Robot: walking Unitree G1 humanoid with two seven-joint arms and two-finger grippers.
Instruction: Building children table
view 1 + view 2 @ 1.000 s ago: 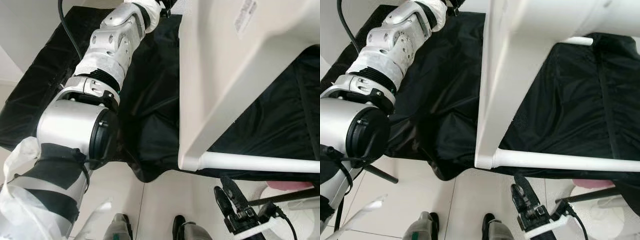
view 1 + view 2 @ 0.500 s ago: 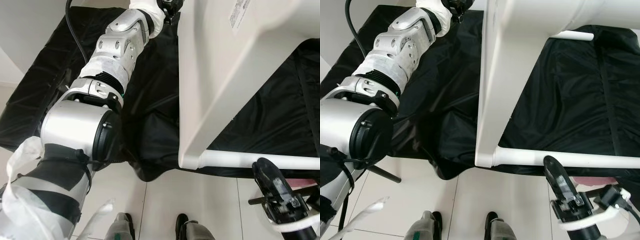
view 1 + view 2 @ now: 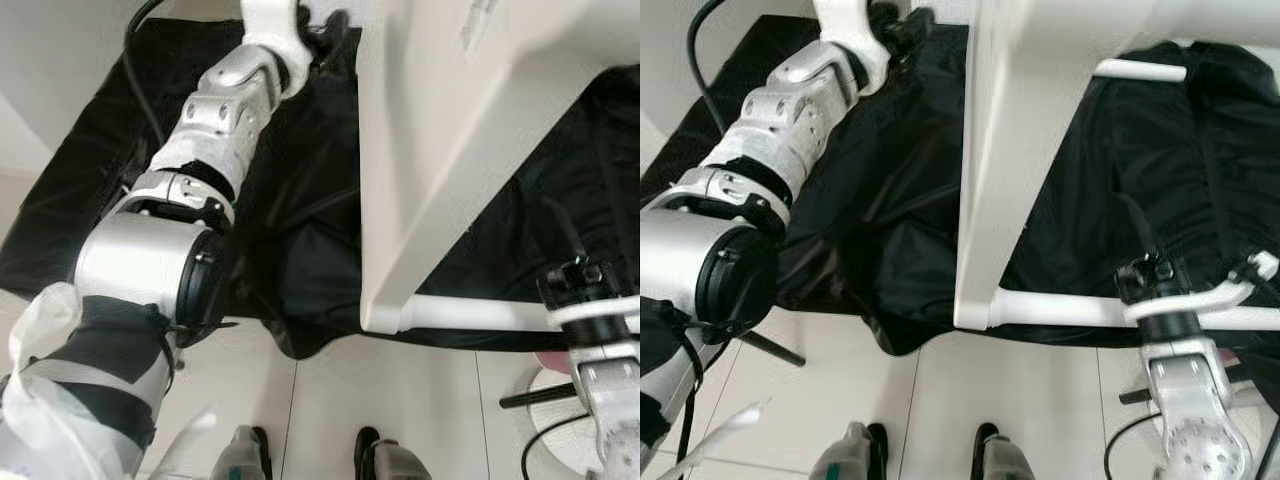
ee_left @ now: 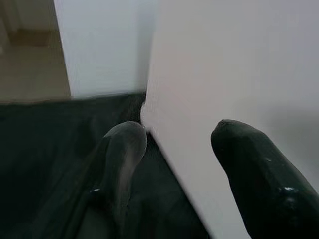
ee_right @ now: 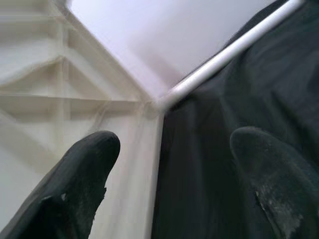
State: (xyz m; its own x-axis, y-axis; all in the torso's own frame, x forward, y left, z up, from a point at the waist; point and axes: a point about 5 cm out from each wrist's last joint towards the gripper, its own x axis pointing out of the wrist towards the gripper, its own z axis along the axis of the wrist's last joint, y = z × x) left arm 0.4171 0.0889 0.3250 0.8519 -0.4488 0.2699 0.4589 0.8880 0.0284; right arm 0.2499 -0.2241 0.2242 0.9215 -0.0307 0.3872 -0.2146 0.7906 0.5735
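Observation:
The white children's table (image 3: 440, 150) stands tipped on its side on a black cloth (image 3: 300, 200). A white tube leg (image 3: 470, 312) runs right from its near corner. My left arm reaches to the tabletop's far edge, where the left gripper (image 3: 332, 24) sits. In the left wrist view the left gripper (image 4: 179, 137) is open with the white panel's edge (image 4: 164, 144) between the fingers. My right gripper (image 3: 1140, 238) is up over the leg at the right. In the right wrist view the right gripper (image 5: 177, 144) is open, facing the table's ribbed underside (image 5: 60, 74) and a leg (image 5: 224, 55).
The black cloth covers a work table under the children's table. White tiles (image 3: 330, 400) lie in front, with my feet (image 3: 300, 455) at the bottom. A pink and white object (image 3: 550, 372) and a black rod (image 3: 525, 398) sit at the lower right. A wall (image 3: 50, 60) rises at the left.
My right arm has risen from in front of the work table to the table's leg, its fingers now pointing away over the cloth. The left gripper has shifted slightly at the tabletop's far edge.

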